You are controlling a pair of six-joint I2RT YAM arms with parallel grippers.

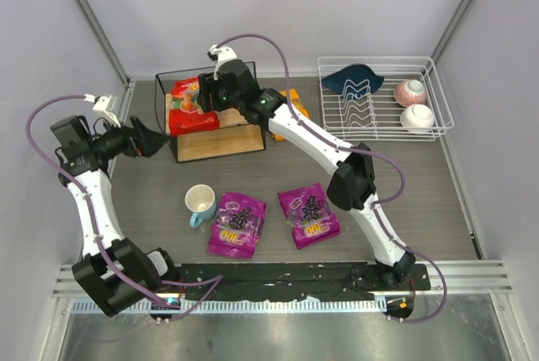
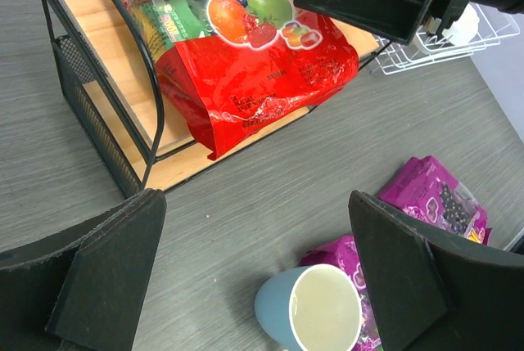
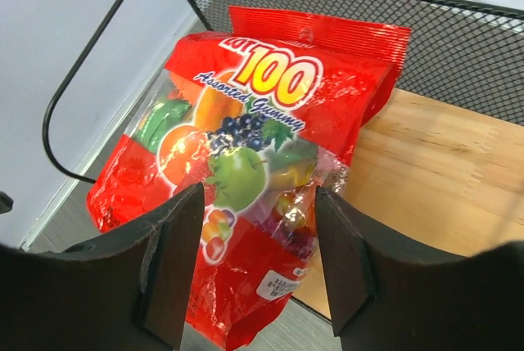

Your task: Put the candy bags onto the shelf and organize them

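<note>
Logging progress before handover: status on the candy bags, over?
Left gripper open, empty, beside shelf. Right gripper open over red bag on shelf. Purple bags, orange bag not shelved. Mug near purple bags.

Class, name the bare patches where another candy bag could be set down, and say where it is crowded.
Free: the shelf board right of the red bag; the table between it and the purple bags. Crowded: around the mug.

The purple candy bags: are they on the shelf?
No, the left purple bag and the right purple bag lie on the table, off the shelf.
</note>
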